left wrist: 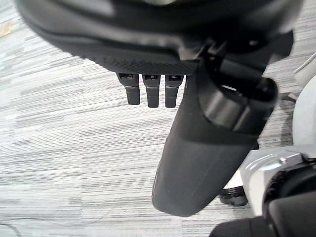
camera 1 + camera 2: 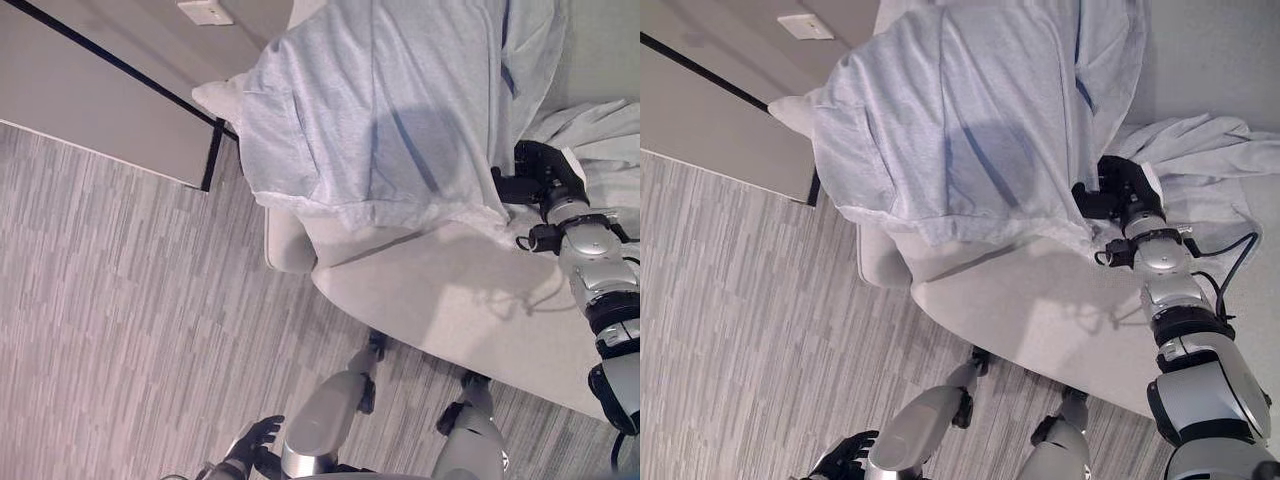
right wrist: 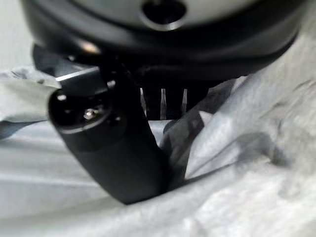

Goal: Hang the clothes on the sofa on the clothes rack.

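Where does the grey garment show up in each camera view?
Left eye view: garment spread across the top centre, on the sofa.
Right eye view: garment at top centre.
Left wrist view: carpet beyond the left hand, open; I can't pick out the garment.
Right wrist view: grey cloth around the right hand, thumb pressed into it.
Shared landmark: the right hand at the garment's lower right edge.

garment [image 2: 380, 110]: light grey-blue knit cloth, matt, soft, finely heathered (hem stitched)
sofa [image 2: 450, 300]: pale upholstery, smooth and matt, possibly fabric
floor [image 2: 120, 320]: grey carpet, streaked, rough low pile
right hand [image 2: 1120, 190]: dark plastic, matt, with a faint sheen
left hand [image 2: 255, 440]: dark matt plastic
wall panel [image 2: 90, 110]: smooth, matt, black-edged
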Motion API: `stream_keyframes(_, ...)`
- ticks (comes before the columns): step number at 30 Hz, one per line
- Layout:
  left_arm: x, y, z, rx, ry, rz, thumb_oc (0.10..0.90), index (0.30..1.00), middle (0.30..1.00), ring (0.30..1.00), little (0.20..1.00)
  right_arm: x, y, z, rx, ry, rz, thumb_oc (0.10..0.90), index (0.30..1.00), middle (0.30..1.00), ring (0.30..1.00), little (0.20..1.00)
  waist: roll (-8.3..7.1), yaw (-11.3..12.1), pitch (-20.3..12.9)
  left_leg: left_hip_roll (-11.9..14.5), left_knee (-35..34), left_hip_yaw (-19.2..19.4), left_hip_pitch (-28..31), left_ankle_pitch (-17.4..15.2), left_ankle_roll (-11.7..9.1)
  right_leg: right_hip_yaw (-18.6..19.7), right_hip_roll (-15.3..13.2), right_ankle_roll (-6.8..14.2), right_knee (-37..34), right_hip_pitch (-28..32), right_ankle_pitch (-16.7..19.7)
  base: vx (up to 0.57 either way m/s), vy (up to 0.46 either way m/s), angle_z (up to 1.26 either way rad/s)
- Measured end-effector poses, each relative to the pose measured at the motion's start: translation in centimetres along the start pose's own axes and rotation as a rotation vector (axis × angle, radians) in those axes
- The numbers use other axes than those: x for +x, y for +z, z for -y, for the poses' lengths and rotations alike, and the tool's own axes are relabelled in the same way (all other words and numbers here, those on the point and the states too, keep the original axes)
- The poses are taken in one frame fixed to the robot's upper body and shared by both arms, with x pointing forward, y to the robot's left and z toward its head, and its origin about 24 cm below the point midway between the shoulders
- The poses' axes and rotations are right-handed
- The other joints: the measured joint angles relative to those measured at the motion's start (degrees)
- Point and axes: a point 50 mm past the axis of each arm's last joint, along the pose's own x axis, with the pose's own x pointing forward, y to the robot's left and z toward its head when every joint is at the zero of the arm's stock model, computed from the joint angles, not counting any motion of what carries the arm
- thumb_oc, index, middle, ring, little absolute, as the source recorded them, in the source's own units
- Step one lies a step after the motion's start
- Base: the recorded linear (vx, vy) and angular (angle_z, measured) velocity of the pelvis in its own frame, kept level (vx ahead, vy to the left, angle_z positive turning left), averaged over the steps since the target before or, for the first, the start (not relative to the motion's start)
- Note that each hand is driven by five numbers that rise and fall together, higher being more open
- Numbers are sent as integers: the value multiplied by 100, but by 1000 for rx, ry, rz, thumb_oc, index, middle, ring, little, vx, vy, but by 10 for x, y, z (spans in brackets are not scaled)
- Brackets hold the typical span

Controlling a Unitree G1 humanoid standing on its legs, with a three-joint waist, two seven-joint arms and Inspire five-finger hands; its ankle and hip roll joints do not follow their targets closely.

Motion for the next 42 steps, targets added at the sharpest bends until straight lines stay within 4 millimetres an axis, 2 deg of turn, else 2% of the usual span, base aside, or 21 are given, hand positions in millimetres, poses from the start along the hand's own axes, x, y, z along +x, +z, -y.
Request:
stream_keyframes(7, 1, 2, -3, 25, 11, 8, 800, 900, 900, 900, 900, -15, -29, 0, -9, -18, -70, 400, 300, 300, 300, 300, -43, -30, 33, -11, 0, -133, 173, 8, -12, -135, 0, 10, 0, 253, -40, -38, -18, 9)
stream_keyframes(9, 3, 7, -5, 45, 24, 23, 800, 900, 900, 900, 900, -23, -43, -5, 72, -44, -96, 400, 300, 300, 300, 300, -65, -64, 50, -11, -1, -183, 199, 17, -22, -209, 6, 7, -1, 321, -43, -34, -29, 15)
stream_keyframes(11, 5, 11, -8, 47, 38, 27, 800, 900, 900, 900, 900, -30, -57, -17, 253, -90, -113, 400, 300, 300, 300, 300, -114, -122, 87, -9, 0, -198, 243, 22, -28, -233, 11, 4, -1, 383, -42, -12, -10, 6)
stream_keyframes(13, 6, 14, -10, 47, 57, 29, 800, 900, 900, 900, 900, -39, -74, -42, 572, -159, -144, 400, 300, 300, 300, 300, -200, -223, 150, -15, -2, -189, 410, 22, -28, -229, 6, 3, -2, 551, -55, 0, 0, 0)
stream_keyframes(14, 7, 16, -11, 44, 62, 36, 800, 900, 900, 900, 900, -44, -81, -57, 652, -155, -177, 400, 300, 300, 300, 300, -252, -294, 137, -18, -4, -187, 460, 15, -35, -226, 2, 3, -2, 599, -75, 0, 0, 0)
stream_keyframes(17, 10, 21, -13, 25, 77, 36, 800, 900, 900, 900, 900, -55, -84, -84, 852, -155, -178, 400, 300, 300, 300, 300, -294, -407, 144, -4, -2, -191, 548, 12, -39, -236, 21, -1, -2, 695, -70, 53, -23, 1)
stream_keyframes(18, 10, 19, -14, 9, 89, 15, 800, 900, 900, 900, 900, -69, -87, -107, 1006, -153, -182, 400, 300, 300, 300, 300, -379, -476, 123, 4, -4, -190, 716, -4, -59, -239, 29, -5, -2, 863, -89, 50, -21, 2)
stream_keyframes(19, 10, 17, -14, 8, 94, 5, 800, 900, 900, 900, 900, -77, -90, -120, 1074, -149, -197, 400, 300, 300, 300, 300, -439, -485, 96, 12, -5, -190, 813, -23, -84, -241, 35, -5, -3, 964, -111, 55, -11, -2)
stream_keyframes(21, 9, 13, -15, 6, 109, -11, 800, 900, 900, 900, 900, -97, -94, -153, 1277, -144, -244, 400, 300, 300, 300, 300, -610, -509, -99, 67, -12, -174, 951, -140, -193, -234, 82, -36, -2, 1093, -169, 60, 2, -4)
stream_keyframes(23, 9, 13, -14, 9, 109, -17, 800, 900, 900, 900, 900, -108, -95, -174, 1404, -154, -274, 400, 300, 300, 300, 300, -752, -505, -306, 80, -12, -165, 998, -206, -232, -229, 93, -61, -2, 1134, -193, 82, 16, -2)
stream_keyframes(24, 9, 12, -14, 24, 110, -24, 800, 900, 900, 900, 900, -113, -95, -178, 1457, -168, -279, 400, 300, 300, 300, 300, -782, -503, -376, 75, -12, -165, 1034, -214, -220, -229, 91, -61, -3, 1168, -192, 48, 9, 1)
stream_keyframes(26, 7, 7, -13, 40, 111, -48, 800, 900, 900, 900, 900, -117, -92, -181, 1514, -182, -261, 400, 300, 300, 300, 300, -834, -478, -517, 55, -13, -157, 1096, -230, -196, -216, 65, -55, -3, 1224, -194, 57, -8, -2)
stream_keyframes(28, 6, 4, -11, 41, 108, -58, 800, 900, 900, 900, 900, -115, -85, -174, 1559, -192, -216, 400, 300, 300, 300, 300, -853, -464, -629, 30, -16, -156, 1144, -274, -175, -223, 46, -47, -3, 1283, -186, 78, -19, 2)
stream_keyframes(30, 2, -6, -6, 42, 102, -90, 800, 900, 900, 900, 900, -111, -71, -163, 1608, -211, -104, 400, 300, 300, 300, 300, -908, -465, -796, 23, -30, -159, 1214, -295, -159, -219, 31, -38, -4, 1353, -195, 69, -15, 0)
stream_keyframes(34, 0, -11, 1, 70, 83, -102, 800, 900, 900, 900, 900, -104, -44, -140, 1696, -245, 95, 400, 300, 300, 300, 300, -950, -469, -969, 22, -14, -148, 1292, -304, -159, -217, 38, -22, -2, 1424, -198, 63, -8, -1)
stream_keyframes(35, -1, -13, 4, 109, 74, -106, 800, 900, 900, 900, 900, -102, -28, -134, 1765, -249, 192, 400, 300, 300, 300, 300, -955, -471, -1032, 34, -13, -135, 1320, -286, -131, -216, 45, -7, -3, 1452, -189, 63, -7, -4)
stream_keyframes(36, -2, -14, 4, 124, 70, -106, 800, 900, 900, 900, 900, -101, -21, -132, 1779, -245, 232, 400, 300, 300, 300, 300, -966, -473, -1062, 41, -13, -112, 1356, -272, -113, -194, 50, -8, -3, 1473, -191, 48, -17, -7)
stream_keyframes(39, -3, -17, 5, 130, 71, -127, 800, 900, 900, 900, 900, -95, -3, -123, 1877, -272, 342, 400, 300, 300, 300, 300, -1022, -414, -1212, 56, -14, -120, 1452, -309, -161, -210, 69, -4, -3, 1575, -231, 21, -13, 2)
stream_keyframes(42, -1, -14, 2, 137, 80, -124, 800, 900, 900, 900, 900, -90, 18, -113, 1951, -306, 461, 400, 300, 300, 300, 300, -1094, -237, -1343, 71, -10, -145, 1501, -319, -173, -227, 91, 0, -3, 1640, -262, 23, -30, 3)
